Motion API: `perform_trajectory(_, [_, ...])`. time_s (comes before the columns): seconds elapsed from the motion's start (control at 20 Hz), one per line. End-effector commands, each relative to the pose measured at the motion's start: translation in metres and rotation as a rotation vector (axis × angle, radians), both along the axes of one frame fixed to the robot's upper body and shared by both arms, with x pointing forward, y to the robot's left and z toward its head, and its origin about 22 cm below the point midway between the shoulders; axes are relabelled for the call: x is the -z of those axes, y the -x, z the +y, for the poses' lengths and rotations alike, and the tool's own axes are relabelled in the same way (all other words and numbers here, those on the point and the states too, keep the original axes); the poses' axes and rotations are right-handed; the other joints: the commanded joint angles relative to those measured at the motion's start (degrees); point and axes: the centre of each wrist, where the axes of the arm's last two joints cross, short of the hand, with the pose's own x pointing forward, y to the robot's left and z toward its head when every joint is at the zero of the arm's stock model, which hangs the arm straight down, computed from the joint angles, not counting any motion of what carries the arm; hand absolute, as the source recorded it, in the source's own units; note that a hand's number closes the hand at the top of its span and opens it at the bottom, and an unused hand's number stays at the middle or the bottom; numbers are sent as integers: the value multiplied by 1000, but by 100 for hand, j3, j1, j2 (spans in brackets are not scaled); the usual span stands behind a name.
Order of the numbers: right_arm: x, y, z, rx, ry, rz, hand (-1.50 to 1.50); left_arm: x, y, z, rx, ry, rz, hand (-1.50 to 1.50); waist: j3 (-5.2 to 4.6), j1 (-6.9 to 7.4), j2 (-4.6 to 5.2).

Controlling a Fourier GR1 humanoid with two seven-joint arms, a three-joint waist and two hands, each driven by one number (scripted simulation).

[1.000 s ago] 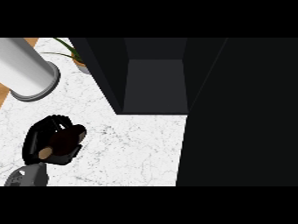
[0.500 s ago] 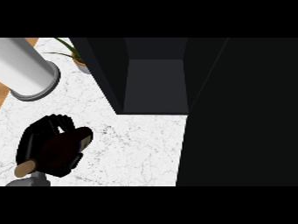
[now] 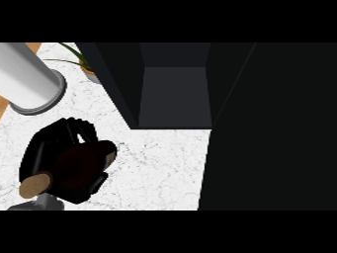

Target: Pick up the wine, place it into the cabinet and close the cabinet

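Gripping wine bottle (image 3: pixel 80 165) in left hand (image 3: pixel 54 148), fingers curled round it | cabinet (image 3: pixel 172 89) stood open | advice: lift clear, keep upright entering | right hand unseen

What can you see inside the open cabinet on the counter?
The cabinet shows only dark walls and a grey floor; nothing visible stands in it, though its right part is hidden by shadow. The wine is outside, in the left hand.
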Motion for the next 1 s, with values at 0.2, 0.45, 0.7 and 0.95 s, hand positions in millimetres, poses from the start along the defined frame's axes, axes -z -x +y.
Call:
perform_trajectory(0.2, [-7,27,-1,-25,-57,-49,-150,-38,-6,-62,91,22,4,150,-2,-25,5])
perform_trajectory(0.45, [-13,27,-6,-42,-35,-37,-150,-62,0,-104,103,56,10,150,-2,-33,4])
perform_trajectory(0.7, [-17,37,-3,-28,-58,-53,-150,-74,-6,-132,96,83,24,150,-3,-74,0])
perform_trajectory(0.95, [-18,18,-6,-34,-50,-40,-150,-83,-15,-142,56,36,3,150,-3,-19,10])
